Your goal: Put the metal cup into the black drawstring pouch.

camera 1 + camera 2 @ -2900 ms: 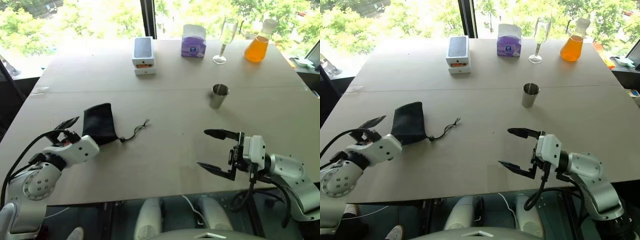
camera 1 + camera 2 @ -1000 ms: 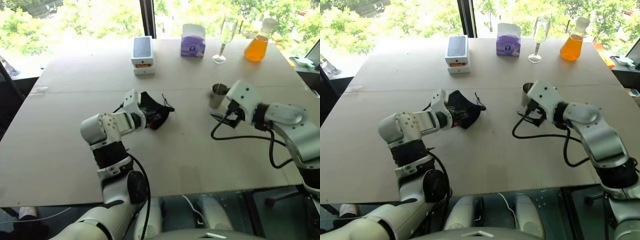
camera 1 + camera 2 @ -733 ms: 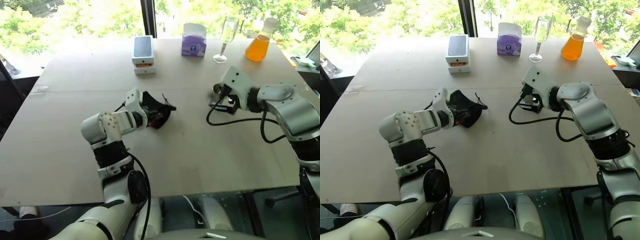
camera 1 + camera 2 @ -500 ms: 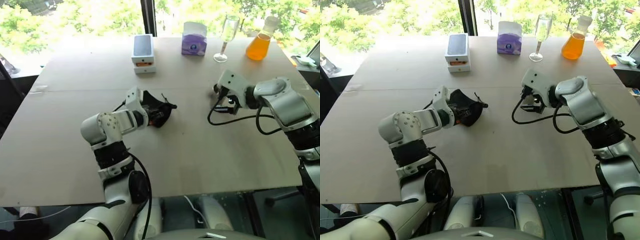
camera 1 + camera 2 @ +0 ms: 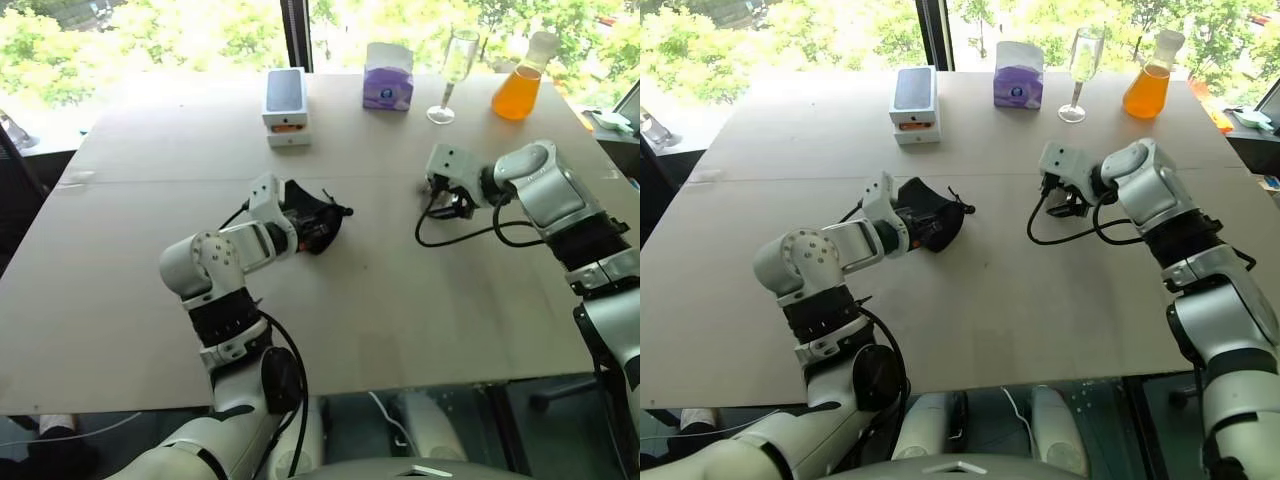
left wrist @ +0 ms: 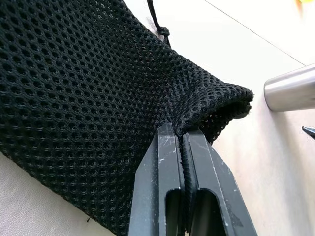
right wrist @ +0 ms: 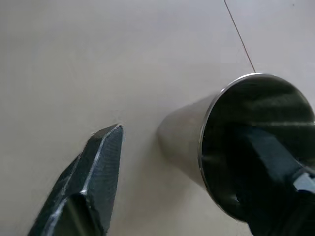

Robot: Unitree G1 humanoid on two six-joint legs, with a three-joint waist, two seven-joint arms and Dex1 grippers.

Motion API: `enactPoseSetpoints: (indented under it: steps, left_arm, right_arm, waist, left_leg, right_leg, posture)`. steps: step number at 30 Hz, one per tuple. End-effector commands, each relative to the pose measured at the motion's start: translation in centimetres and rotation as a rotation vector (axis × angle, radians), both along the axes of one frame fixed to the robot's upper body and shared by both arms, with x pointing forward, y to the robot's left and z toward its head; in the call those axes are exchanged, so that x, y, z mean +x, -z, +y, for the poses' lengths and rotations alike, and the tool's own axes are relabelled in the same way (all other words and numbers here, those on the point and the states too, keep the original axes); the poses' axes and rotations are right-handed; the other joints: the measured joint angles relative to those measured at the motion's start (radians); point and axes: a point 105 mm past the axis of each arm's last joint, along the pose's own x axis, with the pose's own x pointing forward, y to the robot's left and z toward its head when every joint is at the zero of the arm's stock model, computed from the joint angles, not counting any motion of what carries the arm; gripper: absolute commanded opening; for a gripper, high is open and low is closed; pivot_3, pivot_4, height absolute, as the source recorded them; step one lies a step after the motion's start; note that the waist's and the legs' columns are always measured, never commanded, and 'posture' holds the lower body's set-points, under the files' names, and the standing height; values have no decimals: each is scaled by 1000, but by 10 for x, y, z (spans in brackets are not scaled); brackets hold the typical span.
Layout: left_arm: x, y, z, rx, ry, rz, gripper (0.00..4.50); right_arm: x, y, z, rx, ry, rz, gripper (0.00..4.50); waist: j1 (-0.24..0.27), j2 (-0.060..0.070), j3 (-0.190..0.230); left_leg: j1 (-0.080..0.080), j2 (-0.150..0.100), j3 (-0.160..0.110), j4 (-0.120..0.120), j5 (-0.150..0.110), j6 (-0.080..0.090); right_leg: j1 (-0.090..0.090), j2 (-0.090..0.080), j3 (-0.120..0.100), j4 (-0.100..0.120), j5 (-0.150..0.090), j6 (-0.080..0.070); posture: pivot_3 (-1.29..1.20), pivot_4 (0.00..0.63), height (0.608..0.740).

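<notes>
metal cup [image 7: 197, 142]: shiny steel, seemingly upright | black drawstring pouch [image 6: 83, 93]: mesh, bunched, mid-table

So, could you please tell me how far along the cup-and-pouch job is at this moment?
Done: the left gripper is shut on the black drawstring pouch, pinching the mesh near its mouth. In hand: the right gripper is at the metal cup, one finger inside the rim and one outside with a gap, so no grip yet. Left: closing on the cup, carrying it over and putting it into the pouch.
</notes>
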Motion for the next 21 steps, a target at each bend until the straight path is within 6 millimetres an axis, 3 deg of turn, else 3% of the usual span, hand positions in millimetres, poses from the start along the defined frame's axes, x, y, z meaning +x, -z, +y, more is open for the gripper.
enactPoseSetpoints:
  steps: [1, 4, 5, 11, 15, 18, 21]
  left_arm:
    - [-1, -11, 2, 0, -14, -50, 0]
    - [-1, -10, 3, 4, -19, -53, 0]
    - [-1, -10, 4, 4, -21, -54, 0]
    - [-1, -11, 3, 13, -14, -59, 0]
    - [0, -20, 4, 8, -19, -77, 0]
    - [-2, -20, 6, 11, -26, -76, 0]
    - [-4, -19, 7, 11, -32, -67, 0]
  right_arm:
    - [6, -16, 3, -16, -30, -59, 1801]
    - [7, -15, 2, -17, -34, -62, 377]
    - [7, -16, 2, -14, -34, -66, 89]
    - [0, -26, 6, 114, -48, -79, 89]
    - [-30, -35, 20, 344, -126, -52, 89]
    - [-65, -30, 43, 584, -160, 12, 89]
    - [-85, -25, 60, 743, -116, 57, 89]
  waist:
    - [0, 0, 0]
    - [1, 0, 0]
    - [1, 0, 0]
    - [2, 0, 0]
    - [4, 0, 0]
    - [5, 0, 0]
    - [-1, 1, 0]
  left_leg:
    - [0, 0, 0, 0, 0, 0]
    - [0, 0, 0, 0, 0, 0]
    - [0, 0, 0, 0, 0, -1]
    - [0, 1, 0, 0, 0, -1]
    - [-1, 1, -2, 0, 0, -1]
    - [-1, 2, -3, 0, -1, -1]
    - [-1, 2, -3, -1, -1, -1]
  right_leg:
    - [0, 0, 0, 0, 0, 0]
    - [0, 0, -1, 0, 0, 0]
    - [0, 0, -1, 0, 0, 0]
    - [0, -1, -1, 0, 0, 0]
    - [0, -1, -2, 0, 0, 0]
    - [0, -1, -3, -1, 0, 0]
    - [0, -1, -3, 1, 0, 0]
  posture:
    - [0, 150, 740]
    - [0, 150, 740]
    - [0, 150, 740]
    - [0, 150, 740]
    - [0, 150, 740]
    - [0, 150, 740]
    - [0, 150, 740]
